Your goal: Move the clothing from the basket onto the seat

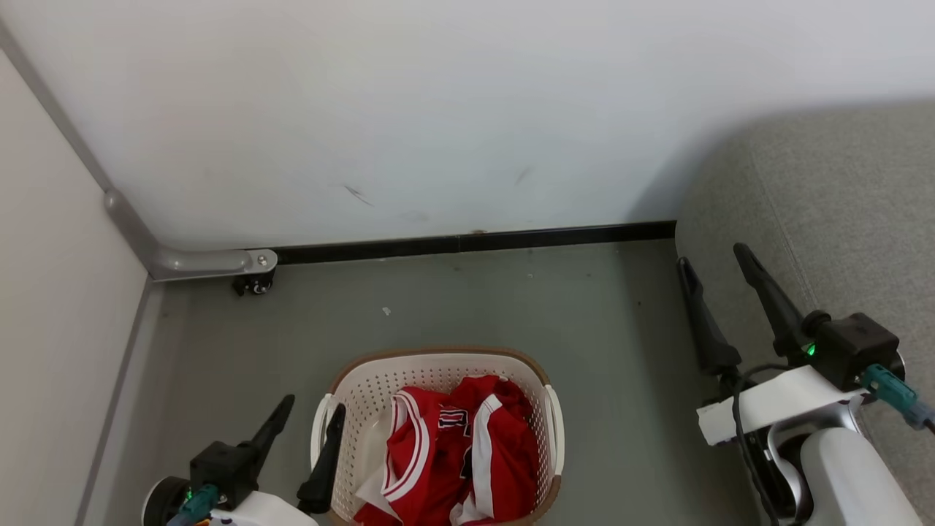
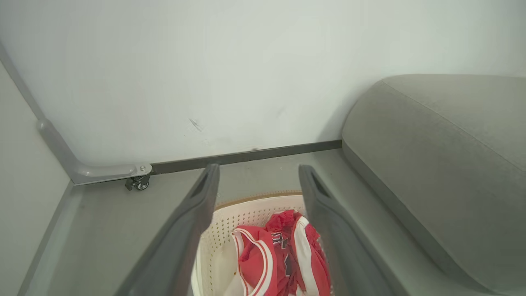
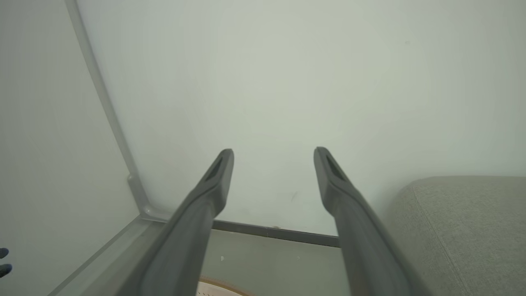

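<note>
Evidently unstarted: jersey (image 1: 416, 453) and shorts (image 1: 504, 446) lie in basket (image 1: 438, 354), none on sofa (image 1: 840, 190); left gripper (image 1: 314, 405) and right gripper (image 1: 711, 256) jaws spread wide, empty.

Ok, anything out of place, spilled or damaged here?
Nothing much. The clothing lies crumpled inside the basket, none spilled over. Only a dark scuff on the wall and a small white scrap on the floor.

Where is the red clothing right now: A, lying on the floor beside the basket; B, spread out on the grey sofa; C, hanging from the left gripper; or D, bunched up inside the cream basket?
D: the red clothing lies in a heap inside the basket, which stands on the floor to the left of the sofa.
</note>
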Controlling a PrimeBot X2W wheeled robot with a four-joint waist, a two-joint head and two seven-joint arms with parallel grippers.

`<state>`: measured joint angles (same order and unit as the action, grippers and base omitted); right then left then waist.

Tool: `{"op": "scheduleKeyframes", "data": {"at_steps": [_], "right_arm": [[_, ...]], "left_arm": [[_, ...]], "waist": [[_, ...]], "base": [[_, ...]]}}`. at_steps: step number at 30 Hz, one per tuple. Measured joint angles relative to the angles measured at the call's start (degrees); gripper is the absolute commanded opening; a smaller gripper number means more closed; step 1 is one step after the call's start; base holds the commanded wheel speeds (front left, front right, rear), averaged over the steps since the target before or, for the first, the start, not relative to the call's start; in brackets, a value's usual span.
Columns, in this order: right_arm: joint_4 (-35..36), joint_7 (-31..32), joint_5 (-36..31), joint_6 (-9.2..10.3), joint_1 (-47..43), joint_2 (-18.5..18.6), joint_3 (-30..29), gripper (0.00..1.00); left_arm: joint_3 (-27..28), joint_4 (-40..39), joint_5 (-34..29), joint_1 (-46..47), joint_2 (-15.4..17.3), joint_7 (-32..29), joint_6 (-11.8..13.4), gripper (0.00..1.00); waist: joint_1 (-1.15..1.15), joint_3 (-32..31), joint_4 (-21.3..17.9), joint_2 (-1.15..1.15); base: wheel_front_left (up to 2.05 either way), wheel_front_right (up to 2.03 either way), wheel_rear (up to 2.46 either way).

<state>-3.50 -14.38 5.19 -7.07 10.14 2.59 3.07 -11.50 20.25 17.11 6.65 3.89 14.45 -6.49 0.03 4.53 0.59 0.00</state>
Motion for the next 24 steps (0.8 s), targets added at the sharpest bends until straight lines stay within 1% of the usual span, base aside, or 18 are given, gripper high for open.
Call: {"op": "scheduleKeyframes", "data": {"at_steps": [6, 13, 24], "right_arm": [[1.44, 0.00, 0.01, 0.00, 0.99, 0.00, 0.24, 1.00], [3.02, -0.01, 0.23, 0.00, 3.10, 0.00, 1.11, 1.00], [5.93, -0.08, 1.41, 0.00, 7.33, 0.07, 2.30, 1.00]], "left_arm": [[-1.66, 2.45, 0.21, 0.63, -0.07, -0.08, -0.31, 1.00], [-2.61, 4.41, 1.11, 4.22, -0.13, -0.30, -0.58, 1.00], [-5.45, 8.50, 1.98, 10.05, -0.18, -2.75, -0.75, 1.00]], "waist": [[-0.01, 2.38, -0.55, 0.00], [0.00, 5.78, -1.32, 0.00], [-0.01, 12.16, -2.96, 0.00]], "base": [[0.00, 0.00, 0.00], [0.00, 0.00, 0.00], [0.00, 0.00, 0.00]]}}
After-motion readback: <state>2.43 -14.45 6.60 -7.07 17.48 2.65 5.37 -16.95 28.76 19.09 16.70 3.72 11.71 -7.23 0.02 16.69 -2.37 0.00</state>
